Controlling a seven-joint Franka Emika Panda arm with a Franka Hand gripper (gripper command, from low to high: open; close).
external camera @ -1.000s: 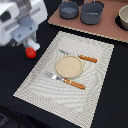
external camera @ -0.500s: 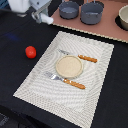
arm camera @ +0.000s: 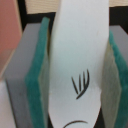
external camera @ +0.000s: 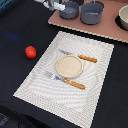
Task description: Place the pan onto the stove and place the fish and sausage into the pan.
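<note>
**Kid:** What are your fingers doing?

**Me:** My green pads [arm camera: 36, 100] are pinching the fish [arm camera: 80, 60]. It is flat and white, and it sits between them. Its long side runs level, across the way my fingers point.

**Kid:** Where is your gripper?

**Me:** My gripper [external camera: 61, 7] is up at about 11 o'clock in the exterior view, at the edge of the stove [external camera: 107, 27].

**Kid:** Where is the pan?

**Me:** The pan [external camera: 69, 9] sits on the stove already, touching or just past my fingers, toward 3 o'clock. The taller pot [external camera: 92, 13] is next, farther the same way. I think the fish must go a tiny bit that way and then down.

**Kid:** And the sausage?

**Me:** The sausage [external camera: 31, 51] is red and round. It lies on the dark table [external camera: 15, 30], well apart from me, toward 7 o'clock, beside the placemat [external camera: 95, 80]. It is not in the pan yet.
</note>
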